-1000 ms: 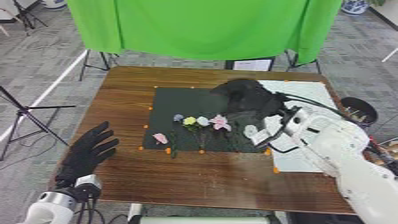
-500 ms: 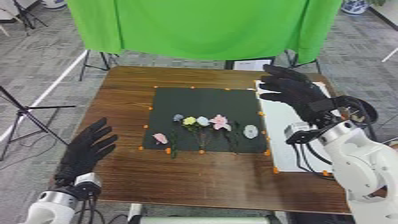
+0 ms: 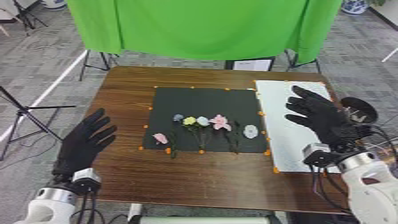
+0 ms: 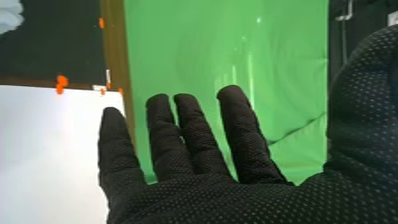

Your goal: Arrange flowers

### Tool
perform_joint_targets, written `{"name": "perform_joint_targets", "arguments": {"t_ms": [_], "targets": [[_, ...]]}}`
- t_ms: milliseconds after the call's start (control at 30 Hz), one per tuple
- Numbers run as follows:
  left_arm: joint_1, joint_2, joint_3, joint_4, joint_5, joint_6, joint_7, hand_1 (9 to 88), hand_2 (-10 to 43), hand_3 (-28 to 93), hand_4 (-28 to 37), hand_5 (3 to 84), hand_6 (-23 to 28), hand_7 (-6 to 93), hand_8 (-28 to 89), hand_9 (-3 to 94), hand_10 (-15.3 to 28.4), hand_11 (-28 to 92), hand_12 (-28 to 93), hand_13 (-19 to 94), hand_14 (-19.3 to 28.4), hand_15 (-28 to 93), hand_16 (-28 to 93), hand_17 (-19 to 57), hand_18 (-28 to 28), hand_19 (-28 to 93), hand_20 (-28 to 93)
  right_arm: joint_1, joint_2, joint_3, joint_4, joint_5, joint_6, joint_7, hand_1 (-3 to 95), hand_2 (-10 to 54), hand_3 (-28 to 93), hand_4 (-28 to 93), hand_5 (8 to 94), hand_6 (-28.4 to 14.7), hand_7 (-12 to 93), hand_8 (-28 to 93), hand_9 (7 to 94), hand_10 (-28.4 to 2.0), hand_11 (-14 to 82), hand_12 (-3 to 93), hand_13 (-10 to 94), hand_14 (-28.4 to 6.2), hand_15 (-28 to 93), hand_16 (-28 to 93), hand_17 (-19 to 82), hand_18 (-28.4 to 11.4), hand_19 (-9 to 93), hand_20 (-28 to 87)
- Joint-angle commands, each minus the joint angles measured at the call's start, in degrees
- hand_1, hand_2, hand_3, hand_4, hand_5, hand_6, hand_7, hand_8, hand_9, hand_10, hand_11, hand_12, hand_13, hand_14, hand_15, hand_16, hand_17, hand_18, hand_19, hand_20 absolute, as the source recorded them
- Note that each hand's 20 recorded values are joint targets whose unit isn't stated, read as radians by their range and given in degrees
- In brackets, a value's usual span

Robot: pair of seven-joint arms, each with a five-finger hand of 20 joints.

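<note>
In the head view, my right hand [image 3: 318, 116] is over the white sheet, open and holding nothing. The right wrist view has the same hand [image 4: 209, 200] with straight fingers. My left hand [image 3: 82, 145] stands open at the table's left edge. On the black mat [image 3: 204, 97] lie a purple flower [image 3: 178, 117], a yellow flower [image 3: 189, 121], a pale blue flower [image 3: 203, 121] and a large pink flower [image 3: 220, 122], with green stems toward the front. A smaller pink flower [image 3: 160, 138] is at the mat's left, a white flower [image 3: 250, 131] at its right.
The white sheet [image 3: 289, 145] covers the table's right side. A dark round container [image 3: 359, 110] stands beyond the table's right edge. Orange markers line the mat. The brown table [image 3: 204, 180] extends in front, and a green cloth [image 3: 204, 30] hangs behind.
My right hand has moved off the mat to the right and back toward the robot, uncovering the white flower. The left hand has risen slightly. The flowers in sight lie as before.
</note>
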Motion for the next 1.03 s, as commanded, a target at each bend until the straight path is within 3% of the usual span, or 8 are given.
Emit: {"name": "perform_joint_targets", "arguments": {"t_ms": [33,233,600,800,1033], "targets": [[-1.59,-1.87,0.94,0.51,1.03,-1.97,0.14,23.8,-1.6,70,-27.3,27.8,4.0,19.0,-10,22.0,11.7,19,18,17,16.4,30,1,-10.4,23.6,40,7,-1.63,-0.93,-0.12,-0.69,0.50,-0.08,0.19,14.3,-9.5,86,-26,34.7,-3.3,14,-9,33.0,-13.3,7.3,25.5,25,-11.4,9,35,-1,-21.7,36,20],[-3.54,-2.19,2.25,1.55,1.07,-2.81,0.00,23.9,-1.6,70,-27.2,28.0,4.1,18.3,-10,21.7,11.7,19,19,17,16.1,30,1,-10.6,23.1,39,8,-1.09,-0.95,-0.35,-0.31,0.63,0.47,-0.42,14.5,-9.5,86,-25,35.0,-3.3,15,-9,33.5,-13.3,8.0,25.5,25,-11.3,9,36,-1,-21.8,36,20],[-4.98,-2.53,3.51,2.37,0.92,-3.41,-0.58,24.0,-1.6,70,-27.2,28.1,4.0,18.2,-9,22.0,11.8,19,19,17,16.3,30,2,-10.6,23.0,39,9,-0.77,-0.75,-0.90,0.01,0.89,2.04,-1.23,14.7,-9.5,87,-25,35.1,-3.2,15,-9,33.7,-13.4,8.3,25.3,25,-11.2,10,36,-1,-21.9,37,20],[-4.62,-2.91,3.58,2.46,0.98,-3.62,-1.28,24.3,-1.5,70,-27.3,28.0,3.9,18.5,-9,22.3,11.8,19,19,17,16.3,30,2,-10.5,23.0,39,9,-1.72,-0.81,-0.93,-0.25,1.03,2.85,-1.25,14.7,-9.5,87,-25,35.5,-3.3,16,-9,34.1,-13.4,8.8,25.2,26,-11.1,10,36,0,-21.9,37,20],[-5.52,-3.52,4.73,3.37,0.89,-3.87,-1.63,24.4,-1.4,70,-27.3,27.9,3.8,18.8,-10,22.6,12.0,20,19,18,16.4,30,2,-10.5,23.0,39,9,-1.77,-0.78,-0.78,-0.38,1.14,2.64,-1.33,14.9,-9.5,87,-25,35.6,-3.2,16,-9,34.3,-13.4,8.9,25.1,26,-11.2,11,36,0,-21.8,37,20]]}}
